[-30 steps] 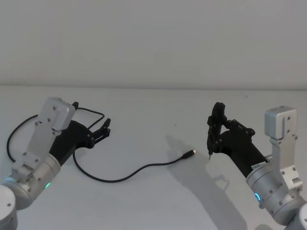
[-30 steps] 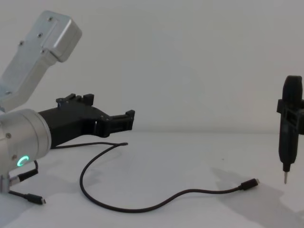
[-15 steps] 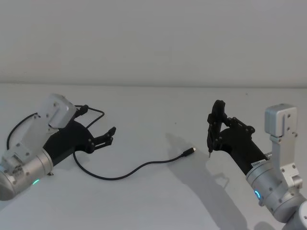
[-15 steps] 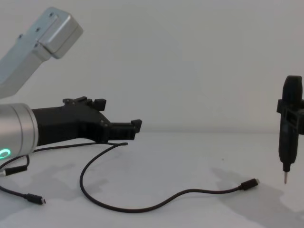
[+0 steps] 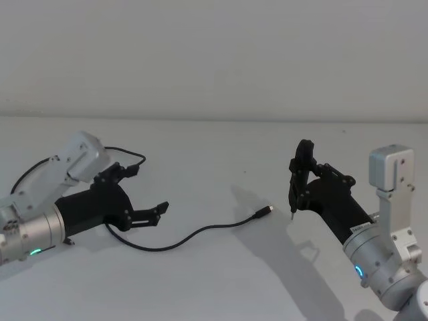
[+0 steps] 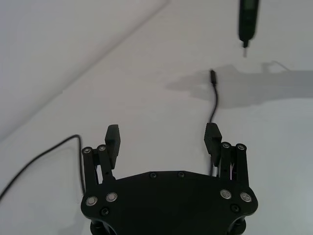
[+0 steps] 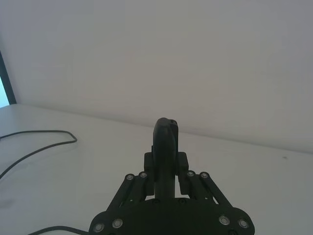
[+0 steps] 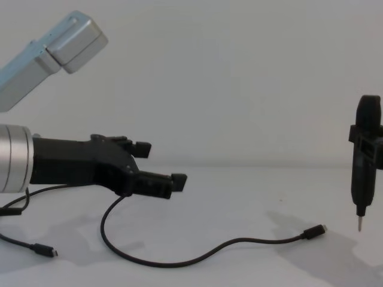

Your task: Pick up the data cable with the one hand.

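On the counter [image 5: 214, 154], toward 9 o'clock from my head cam, the left tool [image 5: 147, 189] hangs low w/ jaws spread wide, nothing between them. The data cable [image 5: 200, 232] lies flat: its loop curls under the left tool, then runs out toward 3 o'clock and ends in the plug [image 5: 266, 212] near mid-counter. On the wrist cam one finger [image 6: 212, 137] sits over the cable run; I can't tell if they touch. The right tool [image 5: 299, 182] is at 3 o'clock of the plug, clamped on an upright black pin-tipped driver [image 8: 365, 155], its tip just beside the plug, apart from it.
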Motion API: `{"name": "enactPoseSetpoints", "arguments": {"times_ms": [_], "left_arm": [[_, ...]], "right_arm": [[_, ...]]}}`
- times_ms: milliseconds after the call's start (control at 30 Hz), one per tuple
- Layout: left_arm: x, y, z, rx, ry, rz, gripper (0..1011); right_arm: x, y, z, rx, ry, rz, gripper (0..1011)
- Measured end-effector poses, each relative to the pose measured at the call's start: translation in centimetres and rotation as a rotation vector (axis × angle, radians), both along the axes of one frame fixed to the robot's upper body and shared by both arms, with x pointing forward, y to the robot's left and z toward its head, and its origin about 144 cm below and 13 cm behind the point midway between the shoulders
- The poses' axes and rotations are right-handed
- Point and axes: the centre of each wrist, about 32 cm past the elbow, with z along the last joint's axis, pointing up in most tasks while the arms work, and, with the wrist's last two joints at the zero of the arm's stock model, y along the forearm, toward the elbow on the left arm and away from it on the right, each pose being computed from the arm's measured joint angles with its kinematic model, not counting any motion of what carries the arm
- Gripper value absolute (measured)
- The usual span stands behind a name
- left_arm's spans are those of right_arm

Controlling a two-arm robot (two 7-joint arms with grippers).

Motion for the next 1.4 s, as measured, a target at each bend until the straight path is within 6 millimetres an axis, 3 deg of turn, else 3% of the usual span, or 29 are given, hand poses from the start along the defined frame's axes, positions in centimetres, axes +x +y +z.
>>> {"name": "enactPoseSetpoints", "arguments": {"times_ms": [633,1400], "left_arm": [[1.9,-2.0,0.3,0.028,0.138,-0.096,1001],[4.0,-5.5,-0.9,0.094,0.218,-0.122,1000]], "right_arm": [[0.0,0.0,0.0,0.0,0.0,0.0,274],[0.0,0.0,0.0,0.0,0.0,0.0,275]]}}
